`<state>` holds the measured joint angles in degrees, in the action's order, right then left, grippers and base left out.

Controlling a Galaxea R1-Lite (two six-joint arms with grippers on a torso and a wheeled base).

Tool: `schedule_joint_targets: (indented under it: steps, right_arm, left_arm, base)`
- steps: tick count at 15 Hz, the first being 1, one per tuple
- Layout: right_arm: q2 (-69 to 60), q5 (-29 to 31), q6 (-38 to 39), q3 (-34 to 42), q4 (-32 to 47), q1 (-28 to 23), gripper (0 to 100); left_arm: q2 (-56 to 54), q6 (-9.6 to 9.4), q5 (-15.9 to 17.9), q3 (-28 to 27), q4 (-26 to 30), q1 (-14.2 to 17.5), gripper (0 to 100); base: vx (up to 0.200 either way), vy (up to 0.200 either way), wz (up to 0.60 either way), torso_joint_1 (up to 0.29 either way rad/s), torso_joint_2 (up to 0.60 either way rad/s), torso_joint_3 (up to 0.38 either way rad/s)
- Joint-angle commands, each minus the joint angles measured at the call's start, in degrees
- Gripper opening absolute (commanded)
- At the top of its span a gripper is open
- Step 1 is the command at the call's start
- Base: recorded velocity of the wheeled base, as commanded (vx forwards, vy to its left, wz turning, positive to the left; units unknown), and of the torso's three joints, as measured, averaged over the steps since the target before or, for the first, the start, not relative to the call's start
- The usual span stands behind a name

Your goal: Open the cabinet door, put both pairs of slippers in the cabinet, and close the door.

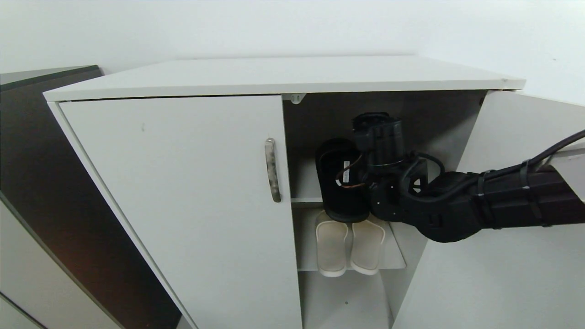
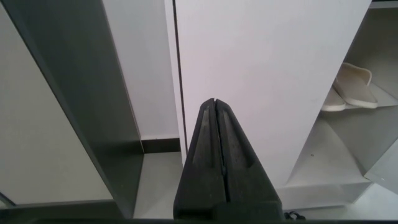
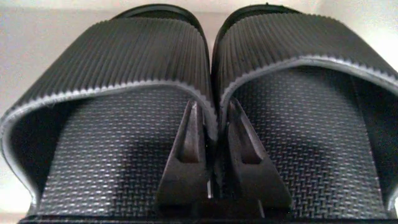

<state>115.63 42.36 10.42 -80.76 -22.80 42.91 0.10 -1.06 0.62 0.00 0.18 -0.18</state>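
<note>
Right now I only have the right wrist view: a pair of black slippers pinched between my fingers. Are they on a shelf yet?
Observer: Not yet. In the head view the right gripper holds the black slippers upright at the cabinet's open right side, their lower ends hanging past the upper shelf edge.
Operator: Is the other pair in?
Observer: Yes, the white slippers lie side by side on the lower shelf.
Operator: And my left arm?
Observer: The left gripper is shut and empty, facing the closed left door.
</note>
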Motion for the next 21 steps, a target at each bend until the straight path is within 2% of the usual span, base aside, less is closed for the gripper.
schedule_joint_targets:
  steps: [1, 4, 11, 20, 21]
  right_arm:
    - [2.59, -0.26, -0.14, -3.26, 0.3, -1.43, 0]
    - [3.02, -0.97, -0.14, -5.72, 3.64, -1.51, 0]
    - [5.57, -1.23, -0.14, -8.45, 3.72, -2.39, 0]
    - [6.19, -1.23, -0.05, -8.27, 3.72, -2.39, 0]
    - [6.19, -1.23, -0.05, -8.18, 3.55, -2.39, 100]
  left_arm:
    - [-0.01, 0.01, -0.01, 0.0, -0.01, 0.01, 0]
    - [-0.01, 0.09, -0.01, 0.0, -0.01, 0.01, 0]
    - [-0.01, 0.01, -0.01, 0.0, -0.01, 0.01, 0]
    - [-0.01, 0.09, -0.01, 0.0, -0.01, 0.01, 0]
    - [-0.01, 0.09, -0.01, 0.0, -0.01, 0.01, 0]
  base:
    - [0.0, 0.0, 0.0, 0.0, 0.0, 0.0]
    - [0.0, 0.0, 0.0, 0.0, 0.0, 0.0]
    - [0.0, 0.0, 0.0, 0.0, 0.0, 0.0]
    - [0.0, 0.0, 0.0, 0.0, 0.0, 0.0]
    - [0.0, 0.0, 0.0, 0.0, 0.0, 0.0]
